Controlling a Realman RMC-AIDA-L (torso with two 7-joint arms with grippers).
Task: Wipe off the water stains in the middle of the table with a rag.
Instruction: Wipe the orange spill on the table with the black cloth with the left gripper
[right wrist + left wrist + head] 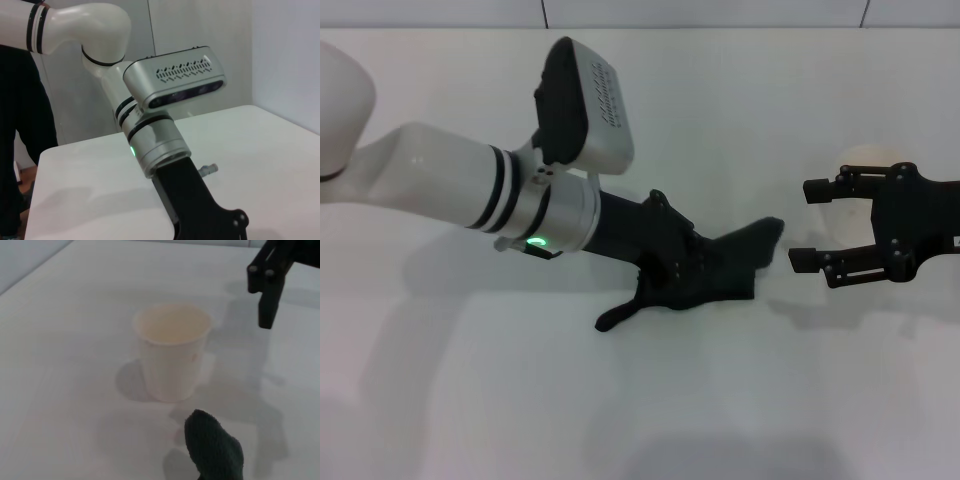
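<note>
The rag (705, 270), black and crumpled, is held by the left gripper over the bench (620, 400) near the middle, one corner reaching toward the right gripper, a thin tail trailing the other way. No stain shows anywhere; if it is there, it is most likely under the cloth. The left gripper (675, 262) sits right on the rag, pressing into it, black on black, its fingers pinching the cloth. Out to the right, the right gripper (810, 225) hangs just beside the rag's corner, fingers spread wide, nothing between them. Behind it, a whitish cup (172, 352) stands upright, near the rag's tip in the left wrist view.

The risks: a sweep running long toward the right would bump the cup or the parked right fingers, and a light cup tips easily. Press too softly and the rag slides over the stain, or slips free and stays behind while the arm moves on.
</note>
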